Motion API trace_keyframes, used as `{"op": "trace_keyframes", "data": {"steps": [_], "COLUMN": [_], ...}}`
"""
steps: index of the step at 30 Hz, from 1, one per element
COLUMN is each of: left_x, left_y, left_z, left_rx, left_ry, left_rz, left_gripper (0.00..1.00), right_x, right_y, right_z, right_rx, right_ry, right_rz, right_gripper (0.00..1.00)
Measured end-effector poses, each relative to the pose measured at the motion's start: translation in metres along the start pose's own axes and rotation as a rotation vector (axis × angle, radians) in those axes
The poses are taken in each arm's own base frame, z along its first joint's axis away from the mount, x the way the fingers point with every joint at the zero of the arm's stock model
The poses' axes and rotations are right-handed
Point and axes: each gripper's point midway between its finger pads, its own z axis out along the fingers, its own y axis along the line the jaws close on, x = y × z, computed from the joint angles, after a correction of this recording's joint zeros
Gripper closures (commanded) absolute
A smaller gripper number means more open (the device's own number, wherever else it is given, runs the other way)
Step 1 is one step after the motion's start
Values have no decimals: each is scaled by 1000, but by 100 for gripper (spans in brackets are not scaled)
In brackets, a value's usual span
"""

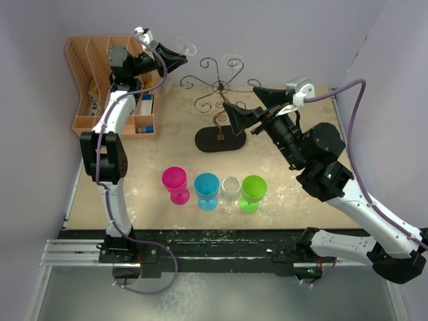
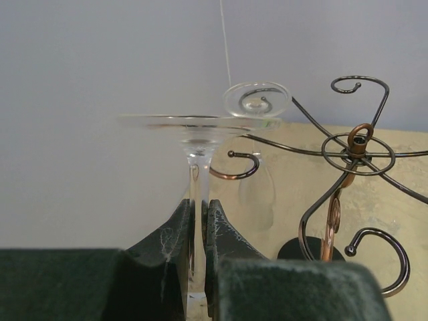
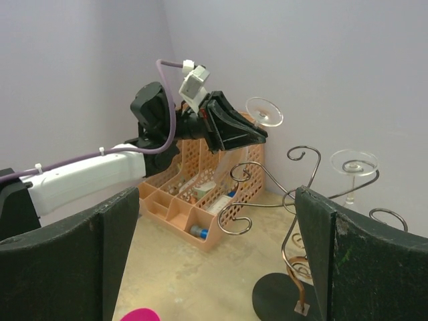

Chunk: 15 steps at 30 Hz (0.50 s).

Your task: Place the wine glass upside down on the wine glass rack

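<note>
Your left gripper (image 2: 200, 207) is raised at the back left of the table (image 1: 294, 194), closed on the stem of the glass (image 2: 198, 160). The glass is upside down, its flat round foot uppermost and level above the fingertips. The bowl is hidden below the fingers.

The glass sits just left of the rack (image 1: 221, 137) and close to its nearest curled arm. From the left wrist view you cannot tell whether they touch. In the top view it is up near the back wall, just right of the organizer (image 1: 87, 63), and not hung on the rack.

A second glass (image 2: 257, 99) hangs on the rack, foot up, caught in a curl just beyond the held one.

Your right gripper (image 1: 237, 115) is at the right of the rack, pointing left toward it, jaws spread wide with nothing between them. It is beside the rack's stem, not touching it.

Near the front of the table, four more glasses stand upright in a row: pink glass (image 1: 175, 179), blue glass (image 1: 206, 184), clear glass (image 1: 231, 188) and green glass (image 1: 254, 188).
</note>
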Motion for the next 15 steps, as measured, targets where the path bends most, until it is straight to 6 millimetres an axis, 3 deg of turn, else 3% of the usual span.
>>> {"op": "trace_keyframes", "data": {"steps": [6,15], "left_x": [2,41], "left_y": [0,-11], "left_z": [9,16], "left_rx": [96,203], "left_ry": [-27,2], "left_rz": [68,38], "left_gripper": [100,100], "right_x": [2,5], "right_y": [-4,-4], "right_z": [1,7], "right_rx": [23,25], "right_ry": [1,-5], "right_rz": [-3,-26], "right_gripper": [0,0]}}
